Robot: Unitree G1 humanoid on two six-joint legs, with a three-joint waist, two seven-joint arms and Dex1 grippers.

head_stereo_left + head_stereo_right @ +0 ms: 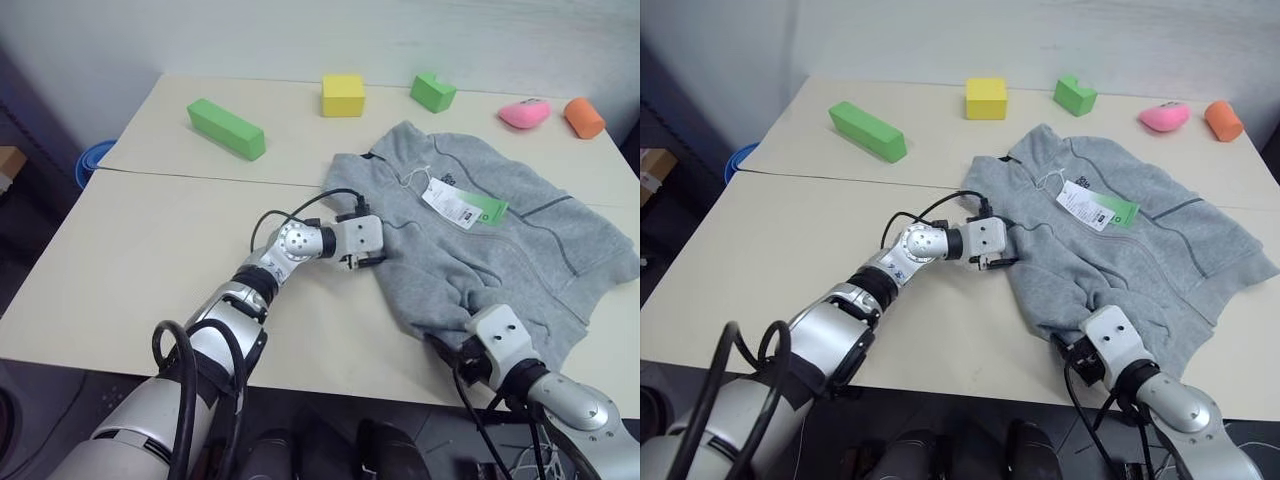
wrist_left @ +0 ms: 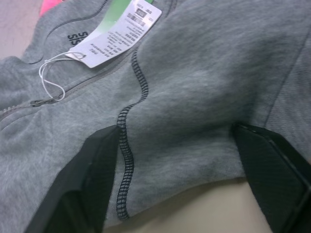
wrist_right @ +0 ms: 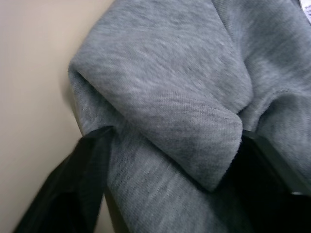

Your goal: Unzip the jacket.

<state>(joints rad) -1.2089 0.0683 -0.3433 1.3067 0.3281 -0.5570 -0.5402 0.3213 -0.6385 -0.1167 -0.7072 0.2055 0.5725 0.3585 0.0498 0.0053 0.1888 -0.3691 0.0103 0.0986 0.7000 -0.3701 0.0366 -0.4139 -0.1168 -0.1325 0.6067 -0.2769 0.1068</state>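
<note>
The light-grey fleece jacket lies spread on the right half of the table, zipped, with a white-and-green hang tag on its chest. The zipper pull sits near the collar, tied to the tag's string. My left gripper is at the jacket's left edge, open, its fingers straddling a seamed fold of fabric. At the hem near the table's front edge is my right gripper, open, with bunched fleece between its fingers.
Along the table's far side lie a long green block, a yellow block, a small green block, a pink object and an orange one. A seam crosses the table's left part.
</note>
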